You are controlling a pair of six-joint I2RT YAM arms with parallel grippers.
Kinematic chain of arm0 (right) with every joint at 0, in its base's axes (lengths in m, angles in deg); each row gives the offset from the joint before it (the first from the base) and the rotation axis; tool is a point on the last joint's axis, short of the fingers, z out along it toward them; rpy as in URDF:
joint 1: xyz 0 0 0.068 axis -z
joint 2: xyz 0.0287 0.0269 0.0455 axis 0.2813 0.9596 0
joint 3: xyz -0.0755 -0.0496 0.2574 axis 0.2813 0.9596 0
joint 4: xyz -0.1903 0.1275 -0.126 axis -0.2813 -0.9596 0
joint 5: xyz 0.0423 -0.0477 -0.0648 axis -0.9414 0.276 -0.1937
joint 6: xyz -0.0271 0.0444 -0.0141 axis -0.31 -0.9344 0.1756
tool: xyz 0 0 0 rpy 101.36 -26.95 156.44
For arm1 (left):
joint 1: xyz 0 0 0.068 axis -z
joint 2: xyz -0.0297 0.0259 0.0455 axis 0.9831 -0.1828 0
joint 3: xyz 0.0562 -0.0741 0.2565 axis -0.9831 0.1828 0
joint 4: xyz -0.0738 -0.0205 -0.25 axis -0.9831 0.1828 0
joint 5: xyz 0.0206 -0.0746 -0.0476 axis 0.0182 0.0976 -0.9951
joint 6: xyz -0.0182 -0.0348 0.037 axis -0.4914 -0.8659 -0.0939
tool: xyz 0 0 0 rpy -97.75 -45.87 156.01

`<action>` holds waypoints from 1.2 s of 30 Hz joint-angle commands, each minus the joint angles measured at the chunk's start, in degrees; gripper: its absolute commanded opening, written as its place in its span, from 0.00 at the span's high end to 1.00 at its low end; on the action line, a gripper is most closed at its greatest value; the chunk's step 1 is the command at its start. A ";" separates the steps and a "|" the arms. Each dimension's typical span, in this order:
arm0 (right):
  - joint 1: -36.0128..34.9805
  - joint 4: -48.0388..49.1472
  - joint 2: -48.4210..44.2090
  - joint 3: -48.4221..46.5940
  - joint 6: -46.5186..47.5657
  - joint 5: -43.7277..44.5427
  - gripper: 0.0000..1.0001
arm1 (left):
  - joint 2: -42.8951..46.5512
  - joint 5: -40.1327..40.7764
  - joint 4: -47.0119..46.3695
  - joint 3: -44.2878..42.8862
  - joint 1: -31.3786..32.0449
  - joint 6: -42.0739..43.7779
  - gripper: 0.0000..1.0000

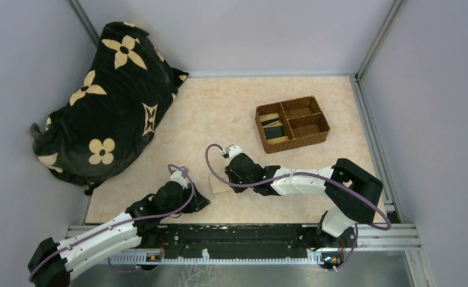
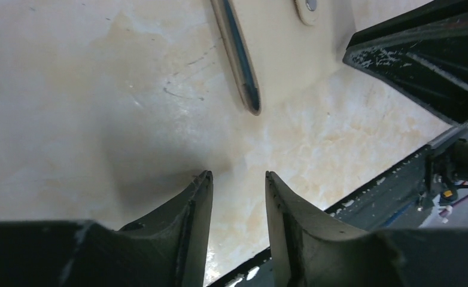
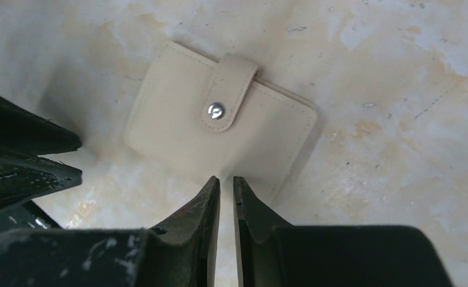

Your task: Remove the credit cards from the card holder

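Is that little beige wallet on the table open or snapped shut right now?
Shut. The card holder lies folded flat on the table, its snap tab fastened over the front; no inner face or card shows.

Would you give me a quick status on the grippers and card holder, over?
Left gripper open, empty. Right gripper nearly shut, empty, tips at card holder edge. Holder flat, closed, snap tab fastened. Nothing blocking it.
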 commanded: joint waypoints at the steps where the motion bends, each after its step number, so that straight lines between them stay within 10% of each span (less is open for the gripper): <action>1: -2.17 1.18 -3.88 0.61 -0.46 0.83 0.84 | -0.62 -4.35 -3.37 2.18 1.25 -3.22 0.54; 11: 0.19 -0.09 -9.03 -2.87 0.00 -2.48 0.64 | -3.61 1.10 -11.10 4.90 3.18 -6.71 0.49; 23: 6.07 -5.20 6.35 -16.89 3.59 -5.53 0.61 | -18.63 10.77 -15.61 2.37 3.14 -6.64 0.45; 33: 8.62 -5.30 13.40 -18.70 4.63 -6.89 0.63 | -23.74 15.45 -15.31 0.92 3.07 -8.74 0.48; 36: 9.01 -5.89 13.27 -17.35 4.42 -7.43 0.79 | -24.45 16.84 -14.75 0.54 2.43 -8.77 0.48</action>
